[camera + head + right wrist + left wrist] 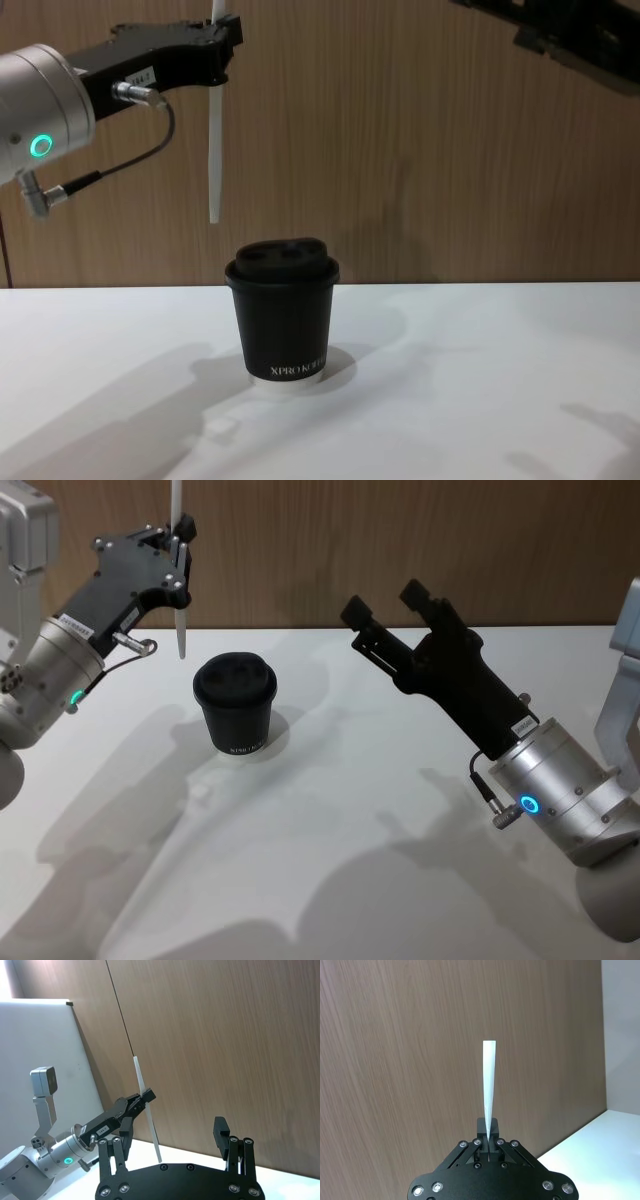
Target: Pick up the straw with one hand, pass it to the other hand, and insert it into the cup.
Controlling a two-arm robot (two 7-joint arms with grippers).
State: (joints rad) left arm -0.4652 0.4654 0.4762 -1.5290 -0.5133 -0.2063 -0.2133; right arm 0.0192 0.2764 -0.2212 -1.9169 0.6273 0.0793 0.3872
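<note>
Head view: left black end effector (180,535) pinches a thin white plastic straw (181,630) upright, ten o'clock of the black lidded paper cup (236,715); right end effector (385,600) wide. Likely light, slippery, crushable: grip mid-length, gently.

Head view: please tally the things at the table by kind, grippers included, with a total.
Straw: 1, the white straw, held upright above the table by the left gripper
Cup: 1, the black lidded cup, standing on the table
Grippers: 2, the left gripper, shut on the straw, and the right gripper, open and holding nothing
Total: 4
</note>
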